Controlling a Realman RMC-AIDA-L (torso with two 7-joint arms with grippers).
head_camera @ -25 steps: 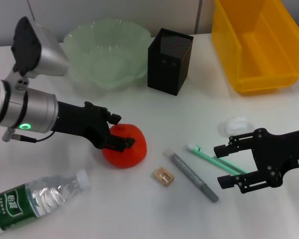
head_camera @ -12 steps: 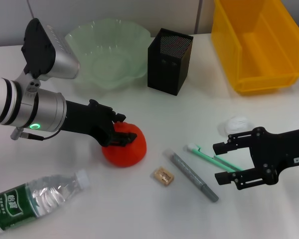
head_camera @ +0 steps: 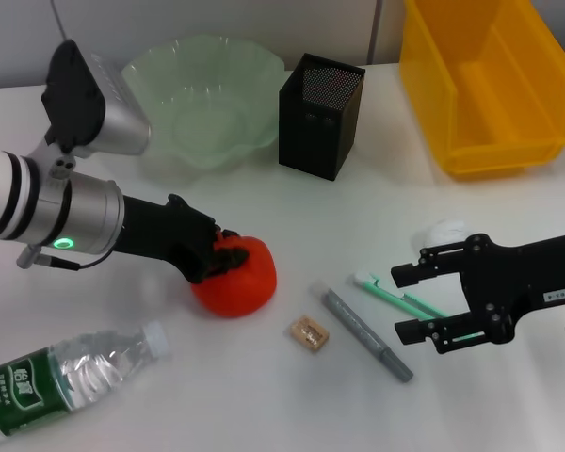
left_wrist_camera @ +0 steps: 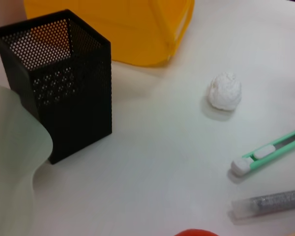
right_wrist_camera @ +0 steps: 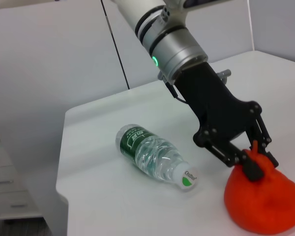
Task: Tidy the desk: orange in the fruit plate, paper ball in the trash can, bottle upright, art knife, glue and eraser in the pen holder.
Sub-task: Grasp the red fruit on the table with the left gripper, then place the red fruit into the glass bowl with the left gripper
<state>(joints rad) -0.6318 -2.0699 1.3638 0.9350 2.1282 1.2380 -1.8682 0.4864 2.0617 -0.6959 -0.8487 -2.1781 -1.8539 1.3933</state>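
Grip matters here: your left gripper (head_camera: 228,259) has its fingers pinched on the top of the orange (head_camera: 237,280), which sits on the desk (head_camera: 264,395) between the lying bottle (head_camera: 71,377) and the eraser (head_camera: 309,332), well short of the fruit plate (head_camera: 207,108). It looks soft, light and toy-like, so you would likely do better taking it by the top than lower around the wide body. Your right gripper (head_camera: 416,304) hangs open just over the art knife (head_camera: 400,298), holding nothing.
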